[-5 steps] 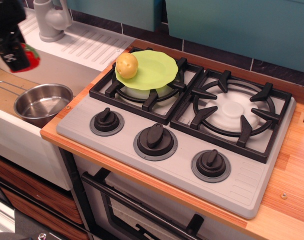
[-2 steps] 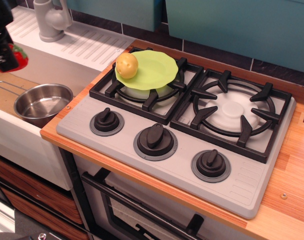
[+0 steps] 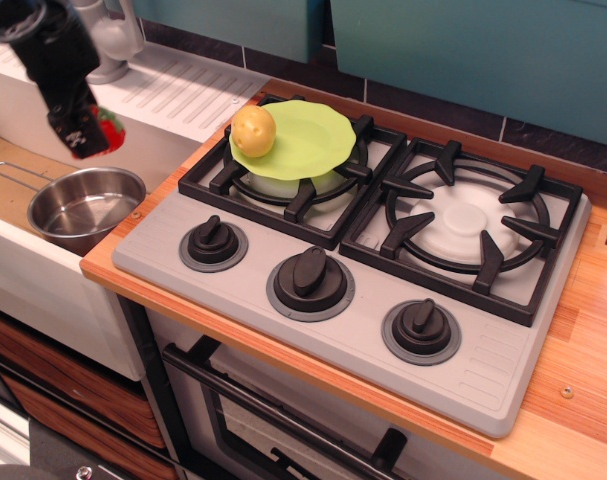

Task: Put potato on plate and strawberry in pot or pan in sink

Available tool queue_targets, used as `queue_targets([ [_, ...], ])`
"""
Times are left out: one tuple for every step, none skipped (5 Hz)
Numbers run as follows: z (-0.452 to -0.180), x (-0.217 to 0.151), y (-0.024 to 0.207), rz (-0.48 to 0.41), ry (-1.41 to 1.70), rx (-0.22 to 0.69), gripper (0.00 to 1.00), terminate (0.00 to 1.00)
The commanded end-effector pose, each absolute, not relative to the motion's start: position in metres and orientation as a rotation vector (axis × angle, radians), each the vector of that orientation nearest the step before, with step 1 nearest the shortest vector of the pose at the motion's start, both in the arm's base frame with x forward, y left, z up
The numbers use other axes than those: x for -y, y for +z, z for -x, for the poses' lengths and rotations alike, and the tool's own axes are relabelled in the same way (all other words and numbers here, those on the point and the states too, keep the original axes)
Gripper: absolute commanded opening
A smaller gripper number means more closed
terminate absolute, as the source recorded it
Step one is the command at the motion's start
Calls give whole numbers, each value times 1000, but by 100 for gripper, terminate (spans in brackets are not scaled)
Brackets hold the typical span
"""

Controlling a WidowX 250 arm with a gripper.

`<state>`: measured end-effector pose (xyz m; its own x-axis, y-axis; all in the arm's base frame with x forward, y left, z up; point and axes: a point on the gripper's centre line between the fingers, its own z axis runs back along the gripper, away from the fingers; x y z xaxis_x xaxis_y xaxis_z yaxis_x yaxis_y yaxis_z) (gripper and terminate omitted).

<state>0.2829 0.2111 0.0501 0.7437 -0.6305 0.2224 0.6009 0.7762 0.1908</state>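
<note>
Above the sink [image 3: 43, 170], the black gripper [image 3: 86, 140] grasps the red strawberry [image 3: 110, 130], held in the air over the steel pot [image 3: 85, 207], which stands in the basin. On the stove [image 3: 363, 290], the potato [image 3: 253, 131] sits at the left edge of the green plate [image 3: 308, 135] on the rear-left burner.
</note>
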Motion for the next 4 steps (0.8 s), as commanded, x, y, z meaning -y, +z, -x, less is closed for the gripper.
queue_targets([
  [-292,-213,71,-159,-697,304,0,0],
  [-290,-209,73,-173,-677,299,100,0],
  [-285,-205,75,-166,-671,298,100,0],
  [-283,-202,76,-163,-667,298,100,0],
])
